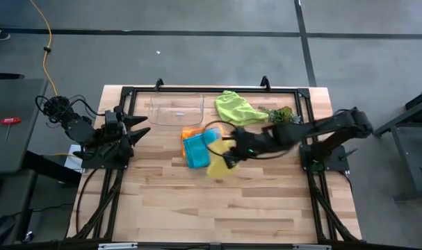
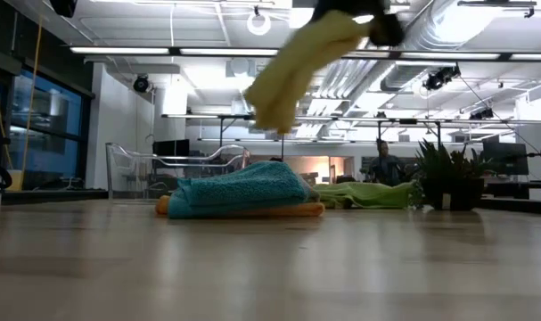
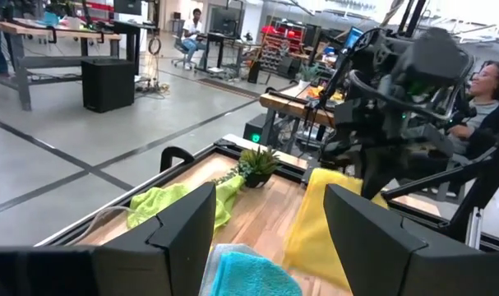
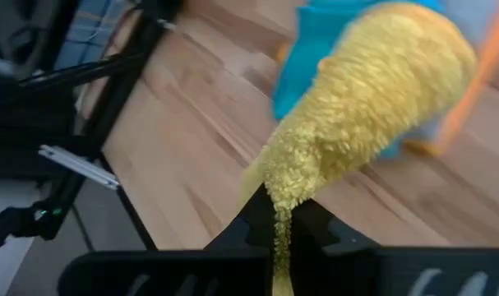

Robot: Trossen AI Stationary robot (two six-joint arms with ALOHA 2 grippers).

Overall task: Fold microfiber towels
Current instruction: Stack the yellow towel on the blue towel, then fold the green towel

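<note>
My right gripper [image 1: 231, 154] reaches from the table's right to its middle and is shut on the yellow towel [image 1: 217, 167], which hangs above the table [image 2: 292, 67]. Just beside it the teal towel [image 1: 195, 149] lies folded on the orange towel [image 1: 189, 133]. The lime green towel [image 1: 235, 107] lies crumpled at the far edge. The grey towel partly shows between the teal and orange towels. My left gripper [image 1: 142, 132] waits open and empty at the table's left side. My right gripper pinches a bunched part of the yellow towel [image 4: 279, 215] between its two fingers, coming from the table's right. The towel [image 2: 274, 102] hangs slack from the fingers, lifted clear of the table. One layer or several, I cannot tell.
A clear plastic tray [image 1: 176, 110] stands at the far edge left of the lime towel. A small leafy plant [image 1: 281, 114] stands at the far right. A black frame [image 1: 127, 92] runs round the table's far and side edges. Bare wood [image 1: 217, 208] lies toward the near edge.
</note>
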